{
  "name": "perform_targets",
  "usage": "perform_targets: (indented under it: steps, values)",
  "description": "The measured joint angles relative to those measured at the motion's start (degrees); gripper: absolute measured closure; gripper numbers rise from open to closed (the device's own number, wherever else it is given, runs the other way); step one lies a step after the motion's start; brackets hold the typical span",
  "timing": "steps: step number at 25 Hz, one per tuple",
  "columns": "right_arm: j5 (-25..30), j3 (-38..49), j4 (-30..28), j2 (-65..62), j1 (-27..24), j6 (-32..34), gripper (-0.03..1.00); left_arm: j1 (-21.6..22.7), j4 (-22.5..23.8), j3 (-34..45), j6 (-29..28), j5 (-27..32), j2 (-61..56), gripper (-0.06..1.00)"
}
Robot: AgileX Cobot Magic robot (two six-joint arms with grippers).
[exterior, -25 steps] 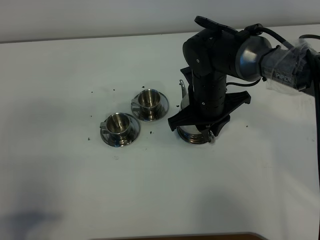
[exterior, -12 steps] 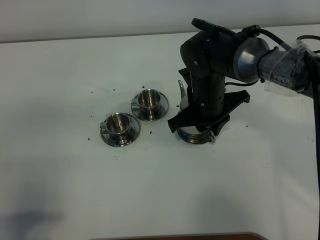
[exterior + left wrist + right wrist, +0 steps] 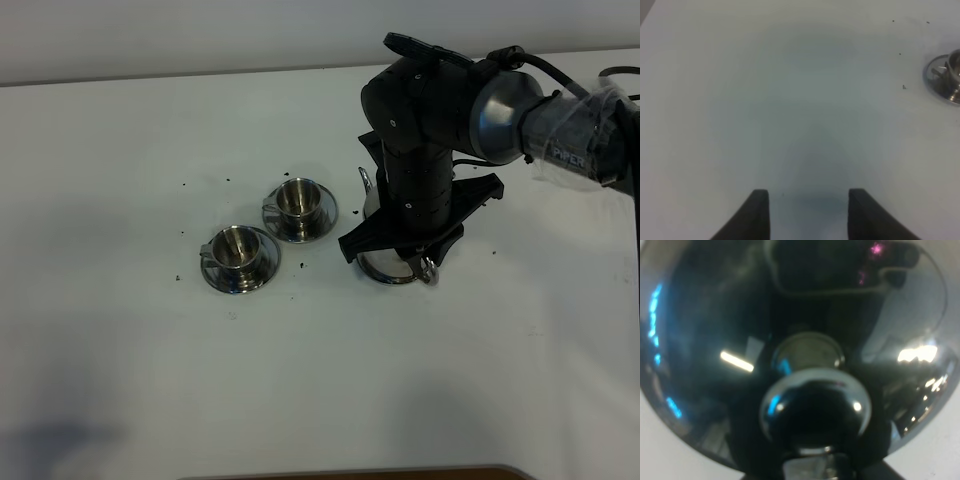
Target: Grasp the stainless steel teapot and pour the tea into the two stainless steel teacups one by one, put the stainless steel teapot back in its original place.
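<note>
Steel cups (image 3: pixel 239 250) look empty to us, the right claw (image 3: pixel 415 258) clenched on the teapot (image 3: pixel 383 268), the left claw (image 3: pixel 807 215) released, so both pours and the return remain.

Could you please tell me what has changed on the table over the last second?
The right gripper, jaws shut on the teapot, has risen a little, apparently lifting it just off the table. The near teacup and the far teacup stayed where they were.
</note>
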Motion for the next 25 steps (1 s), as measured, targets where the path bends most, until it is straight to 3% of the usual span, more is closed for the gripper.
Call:
perform_targets:
  steps: [25]
  values:
    - [-3.2,0.0,-0.2,-1.8,0.0,0.0,0.78,0.0,0.0,0.0,0.1,0.0,0.0,0.52]
